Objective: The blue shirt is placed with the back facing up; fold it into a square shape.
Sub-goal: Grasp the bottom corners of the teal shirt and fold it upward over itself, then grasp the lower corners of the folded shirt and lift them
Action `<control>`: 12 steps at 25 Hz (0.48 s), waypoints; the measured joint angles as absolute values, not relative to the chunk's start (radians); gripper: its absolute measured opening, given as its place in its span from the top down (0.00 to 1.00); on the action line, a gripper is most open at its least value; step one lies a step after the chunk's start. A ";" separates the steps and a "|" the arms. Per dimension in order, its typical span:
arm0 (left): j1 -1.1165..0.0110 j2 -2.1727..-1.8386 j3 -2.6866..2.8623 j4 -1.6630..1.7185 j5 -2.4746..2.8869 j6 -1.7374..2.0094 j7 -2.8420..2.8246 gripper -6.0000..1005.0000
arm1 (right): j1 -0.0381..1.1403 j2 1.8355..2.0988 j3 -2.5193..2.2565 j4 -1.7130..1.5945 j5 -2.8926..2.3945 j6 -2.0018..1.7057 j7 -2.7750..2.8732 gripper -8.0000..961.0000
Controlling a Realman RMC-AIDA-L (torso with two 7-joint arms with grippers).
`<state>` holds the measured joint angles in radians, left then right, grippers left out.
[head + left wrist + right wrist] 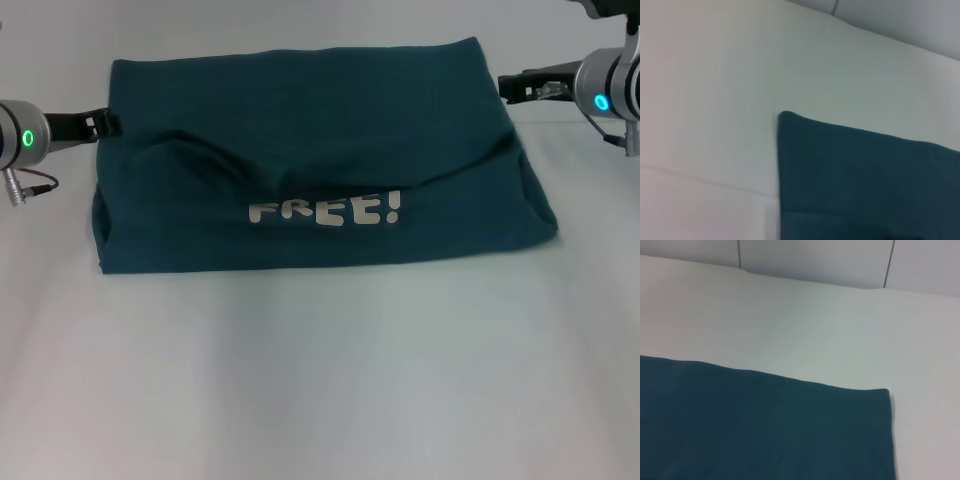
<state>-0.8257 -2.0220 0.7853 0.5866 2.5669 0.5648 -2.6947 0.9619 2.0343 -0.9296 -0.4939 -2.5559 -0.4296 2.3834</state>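
Note:
The blue shirt (pixel 320 150) lies folded into a wide rectangle across the middle of the table. A flap folded over its near half shows white "FREE!" lettering (pixel 325 210). My left gripper (pixel 103 124) is at the shirt's left edge, near the far left corner. My right gripper (pixel 510 85) hovers just off the far right corner, apart from the cloth. A far corner of the shirt (pixel 865 185) fills part of the left wrist view. The opposite far corner of the shirt (pixel 765 425) appears in the right wrist view.
A white table (pixel 320 380) stretches around the shirt, with wide bare surface toward the front edge. A pale panelled wall (pixel 815 260) rises behind the table's far edge.

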 joint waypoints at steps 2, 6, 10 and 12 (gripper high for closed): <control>-0.818 -2.023 0.785 0.598 2.565 0.570 -2.704 0.67 | 0.959 2.034 -0.928 -0.498 -2.556 -0.438 2.385 0.79; -0.770 -2.047 0.785 0.679 2.553 0.607 -2.716 0.58 | 0.931 2.030 -0.902 -0.543 -2.534 -0.528 2.384 0.62; -0.674 -2.085 0.791 0.805 2.469 0.654 -2.692 0.50 | 0.831 2.032 -0.881 -0.663 -2.375 -0.683 2.342 0.39; -0.633 -2.090 0.790 0.843 2.405 0.698 -2.659 0.46 | 0.760 2.032 -0.879 -0.726 -2.248 -0.777 2.310 0.28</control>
